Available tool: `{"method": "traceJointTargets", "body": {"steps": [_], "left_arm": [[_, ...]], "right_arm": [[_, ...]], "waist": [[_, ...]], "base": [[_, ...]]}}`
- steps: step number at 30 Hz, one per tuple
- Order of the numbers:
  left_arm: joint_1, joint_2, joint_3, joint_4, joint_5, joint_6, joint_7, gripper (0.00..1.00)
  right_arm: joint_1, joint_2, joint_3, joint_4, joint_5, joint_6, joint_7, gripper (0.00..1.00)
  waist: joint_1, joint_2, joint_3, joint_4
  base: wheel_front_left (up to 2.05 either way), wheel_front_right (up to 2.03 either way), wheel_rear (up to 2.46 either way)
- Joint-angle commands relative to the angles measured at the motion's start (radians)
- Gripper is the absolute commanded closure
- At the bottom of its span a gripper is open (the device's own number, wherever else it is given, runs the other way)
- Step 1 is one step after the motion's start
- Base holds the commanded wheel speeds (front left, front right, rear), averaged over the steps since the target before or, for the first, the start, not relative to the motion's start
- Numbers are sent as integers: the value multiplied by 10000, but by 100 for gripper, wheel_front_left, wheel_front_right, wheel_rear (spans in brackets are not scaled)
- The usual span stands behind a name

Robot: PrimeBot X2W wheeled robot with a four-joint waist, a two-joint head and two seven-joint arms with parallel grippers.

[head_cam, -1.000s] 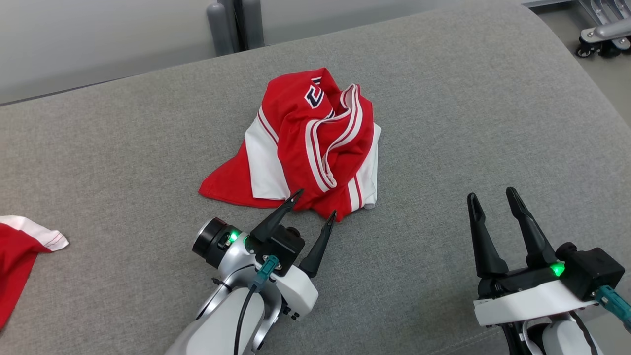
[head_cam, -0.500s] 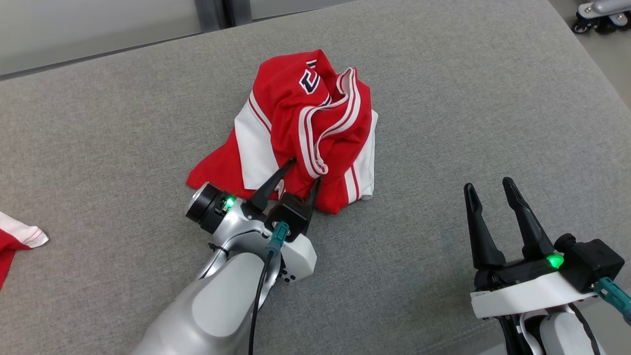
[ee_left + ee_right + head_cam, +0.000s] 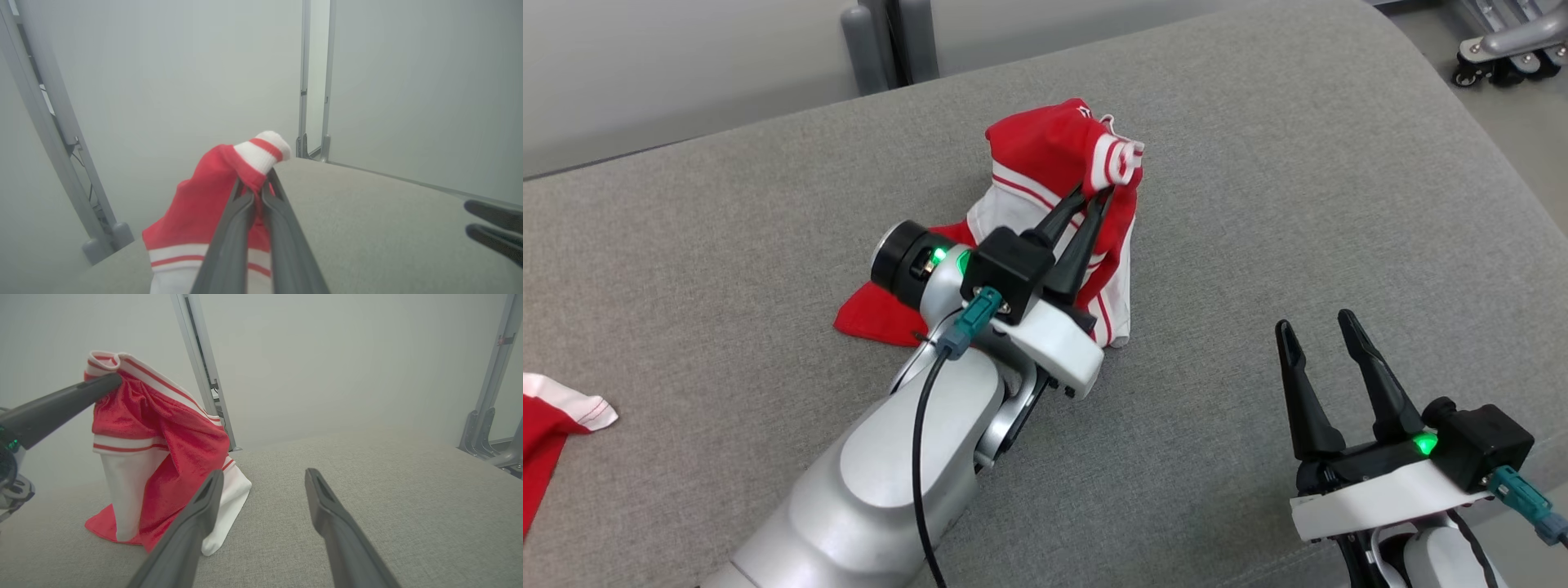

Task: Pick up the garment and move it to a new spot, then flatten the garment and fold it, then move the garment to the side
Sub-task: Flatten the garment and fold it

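The garment is a red jersey with white panels and stripes, crumpled on the grey cushioned surface. My left gripper is shut on its striped edge and holds that part raised, while the lower end still rests on the surface. In the left wrist view the shut gripper pinches the red cloth just below a white band. My right gripper stands open at the lower right, apart from the cloth. In the right wrist view the open right gripper points past the hanging garment.
Another red and white cloth lies at the left edge of the surface. Grey metal posts stand behind the far edge, in front of a pale wall. A wheeled base is on the floor at the top right.
My left gripper went forward into the garment, shut on its striped edge and raised it, pulling the cloth up into a peak. The right gripper stayed open in place.
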Motion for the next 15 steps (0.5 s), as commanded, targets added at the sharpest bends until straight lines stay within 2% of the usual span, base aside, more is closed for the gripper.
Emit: {"method": "traceJointTargets", "body": {"steps": [1,7,15], "left_arm": [[-272,26,-28,-278,-391,-47,-39,100],[-1525,26,-506,-1474,-1971,346,-37,100],[-3576,35,-590,-2376,-3316,1269,-36,100]], "right_arm": [[68,-54,40,54,-18,1,-17,0],[243,-52,344,210,23,1,-16,0],[327,-58,835,403,100,1,-16,0]], "waist": [[0,0,-239,-87],[0,0,-835,-383],[0,0,-1246,-957]], "base": [[0,0,0],[0,0,0],[0,0,0]]}}
